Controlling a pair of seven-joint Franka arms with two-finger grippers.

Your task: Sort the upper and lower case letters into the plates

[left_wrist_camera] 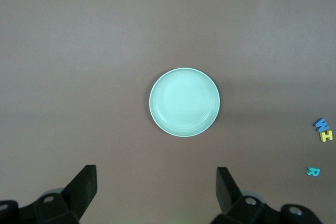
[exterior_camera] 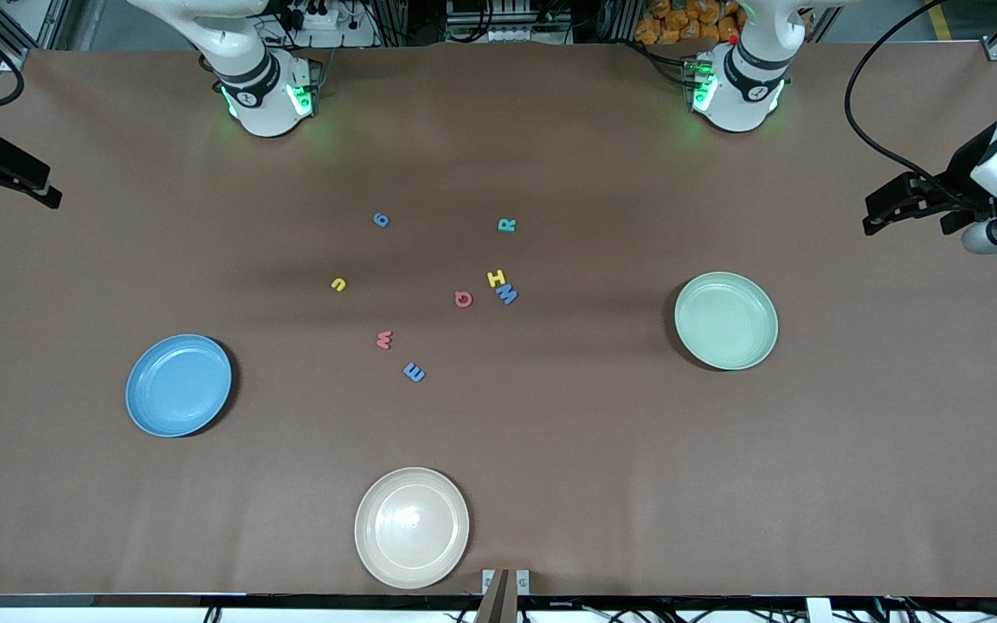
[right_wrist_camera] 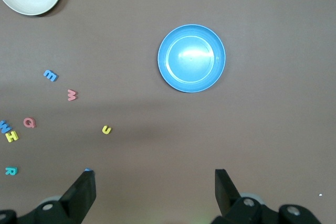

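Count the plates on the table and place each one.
3: blue plate toward the right arm's end, mint plate toward the left arm's end, cream plate nearest the front camera. None seem hidden.

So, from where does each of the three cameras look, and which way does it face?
Front view: high across the table, facing both arm bases; left gripper and right gripper at the table's ends.
Left wrist view: looks down on the green plate; its own open fingers show.
Right wrist view: looks down on the blue plate; open fingers show.
Both wrist views share the teal R.
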